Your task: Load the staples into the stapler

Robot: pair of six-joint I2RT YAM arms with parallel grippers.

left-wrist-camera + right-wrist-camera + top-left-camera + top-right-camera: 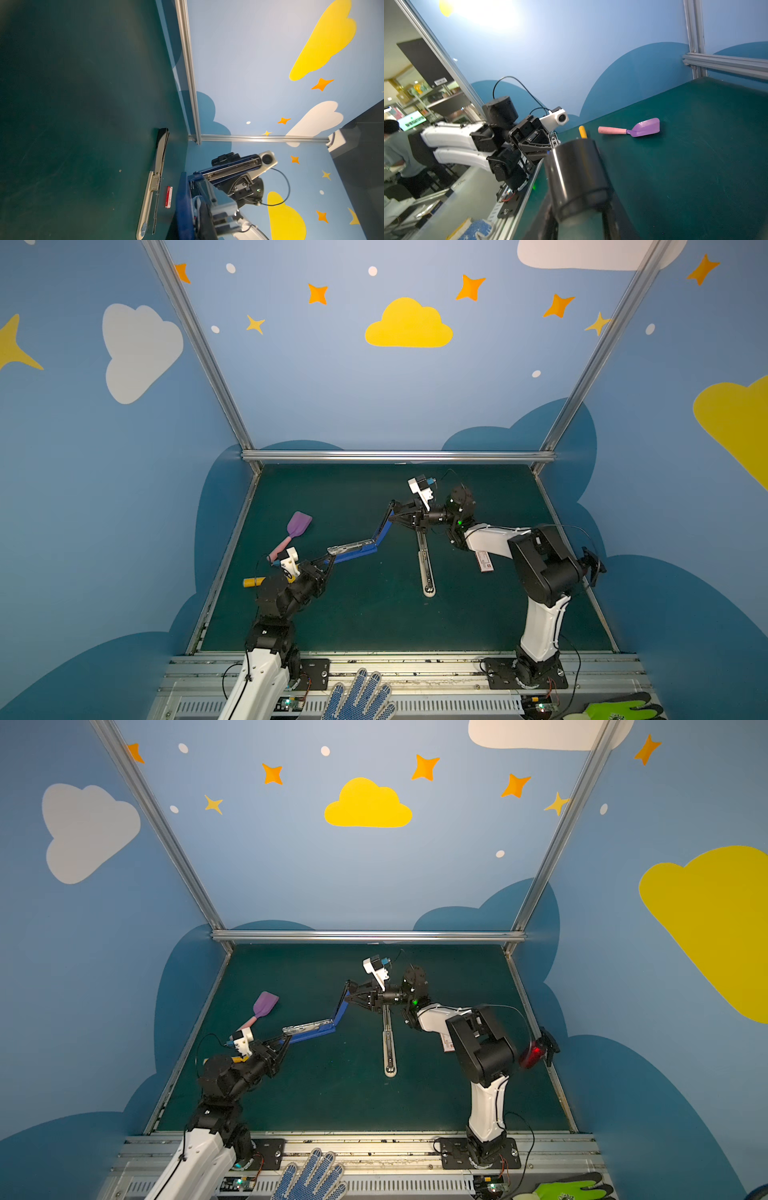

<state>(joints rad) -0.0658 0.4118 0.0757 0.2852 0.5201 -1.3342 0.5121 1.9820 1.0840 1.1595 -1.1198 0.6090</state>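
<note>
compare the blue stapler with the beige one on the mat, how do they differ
The blue stapler is held at both ends by the left gripper and right gripper; the beige stapler lies free on the mat. The blue stapler is bent at its hinge; the beige stapler is spread nearly straight. Both are open.

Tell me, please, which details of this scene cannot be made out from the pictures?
- The staple box: partly hidden by the right arm in both top views; its print is too small to read in any view.
- The blue stapler: magazine contents too small in top views, seen only side-on in the left wrist view.
- The yellow object: mostly hidden behind the left arm in both top views.
</note>
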